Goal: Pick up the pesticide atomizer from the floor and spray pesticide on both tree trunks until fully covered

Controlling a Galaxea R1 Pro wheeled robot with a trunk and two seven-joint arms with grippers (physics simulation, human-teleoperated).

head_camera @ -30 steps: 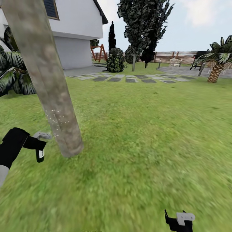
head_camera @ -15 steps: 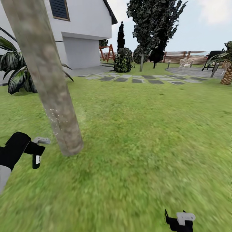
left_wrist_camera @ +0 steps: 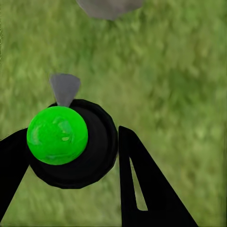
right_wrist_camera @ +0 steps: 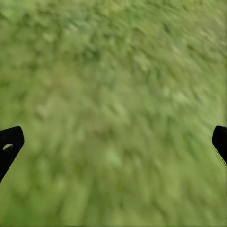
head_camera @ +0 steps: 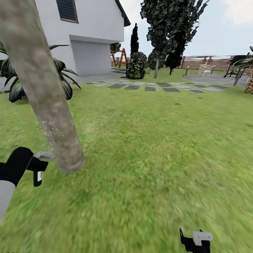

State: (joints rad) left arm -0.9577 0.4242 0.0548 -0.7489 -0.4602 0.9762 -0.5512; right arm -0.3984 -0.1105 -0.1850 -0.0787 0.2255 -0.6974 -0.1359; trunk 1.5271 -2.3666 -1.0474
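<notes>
The left gripper (head_camera: 38, 168) is closed on the small dark pesticide atomizer with a pale label (head_camera: 38, 176), held low just beside the base of the thick, mottled grey-tan tree trunk (head_camera: 42, 91); in the left wrist view the atomizer shows as a round black body with a bright green cap (left_wrist_camera: 57, 135) and a grey nozzle pointing toward the trunk foot (left_wrist_camera: 109, 6), squeezed between the two black fingers (left_wrist_camera: 142, 184). A faint scatter of pale specks (head_camera: 52, 130) sits on the lower bark, probably spray. The right gripper (head_camera: 195, 241) hangs over the green lawn (head_camera: 158, 147) with its fingers spread wide and nothing between them. The main risk, as I judge it, is uneven coverage: the nozzle sits low and to one side, so spray could miss the upper bark and the far face of the trunk or land on the grass. The grip also looks narrow, so a tilt could let the atomizer slip. The trunk's top is cut off by the frame, its back side is hidden, and whether the specks are liquid is hard to tell. Across the lawn stands a dark tree with a thin pale stem (head_camera: 156, 72), too small to judge as the second target.
</notes>
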